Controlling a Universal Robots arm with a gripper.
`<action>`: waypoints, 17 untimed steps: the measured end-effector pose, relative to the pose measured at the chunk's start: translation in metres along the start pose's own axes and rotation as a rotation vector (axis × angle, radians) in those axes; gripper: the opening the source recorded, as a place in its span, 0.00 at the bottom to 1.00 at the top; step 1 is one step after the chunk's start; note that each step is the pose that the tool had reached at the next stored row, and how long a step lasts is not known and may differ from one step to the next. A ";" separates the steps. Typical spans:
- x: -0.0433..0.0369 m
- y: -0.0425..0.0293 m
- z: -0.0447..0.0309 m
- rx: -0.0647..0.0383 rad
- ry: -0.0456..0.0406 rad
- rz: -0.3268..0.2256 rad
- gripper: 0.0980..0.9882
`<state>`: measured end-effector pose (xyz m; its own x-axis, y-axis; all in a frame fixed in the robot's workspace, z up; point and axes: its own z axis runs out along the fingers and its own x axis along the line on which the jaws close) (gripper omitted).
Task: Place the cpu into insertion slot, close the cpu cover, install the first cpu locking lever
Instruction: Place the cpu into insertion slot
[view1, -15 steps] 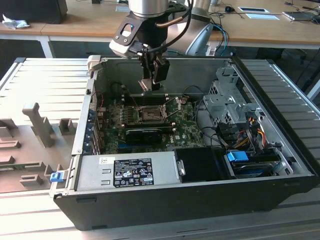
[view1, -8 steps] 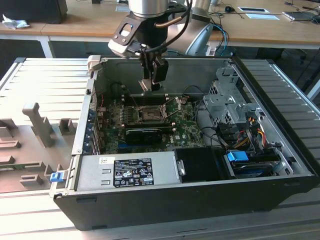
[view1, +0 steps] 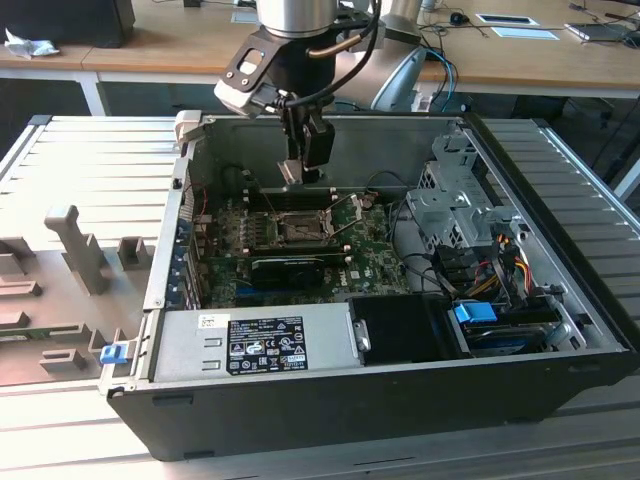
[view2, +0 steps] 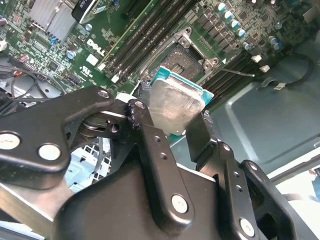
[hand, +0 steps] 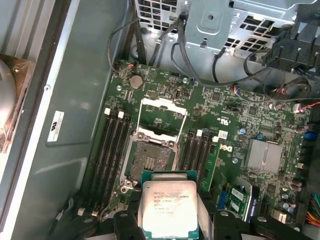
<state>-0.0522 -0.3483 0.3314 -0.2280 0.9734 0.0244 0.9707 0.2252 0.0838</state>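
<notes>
My gripper (view1: 303, 168) hangs inside the open computer case, shut on the cpu (view2: 175, 102), a thin square chip with a pale silver top and a teal edge. The black fingers (view2: 147, 127) clamp two opposite edges of it. In the first wrist view the cpu (hand: 167, 207) sits just short of the bare insertion slot (hand: 149, 161), above the board and not touching it. The cpu cover (hand: 162, 116), a bright silver metal frame with a window, stands swung open at the slot's far edge. A thin wire lever (view2: 235, 73) sticks up beside the slot.
Memory sticks (hand: 114, 150) flank the slot on both sides. A finned heat sink (hand: 264, 156) lies further along the board. The power supply (view1: 255, 342) fills the case's front, and a drive cage (view1: 450, 205) with cables (view1: 490, 262) stands at the exterior view's right.
</notes>
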 end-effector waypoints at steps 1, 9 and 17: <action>-0.0001 0.0000 0.0007 -0.001 -0.0008 0.021 0.48; -0.0001 -0.0003 0.0035 -0.004 0.0032 0.071 0.48; -0.0002 -0.0004 0.0054 -0.005 0.0017 0.107 0.48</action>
<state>-0.0521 -0.3483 0.3261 -0.1235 0.9917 0.0351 0.9891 0.1201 0.0857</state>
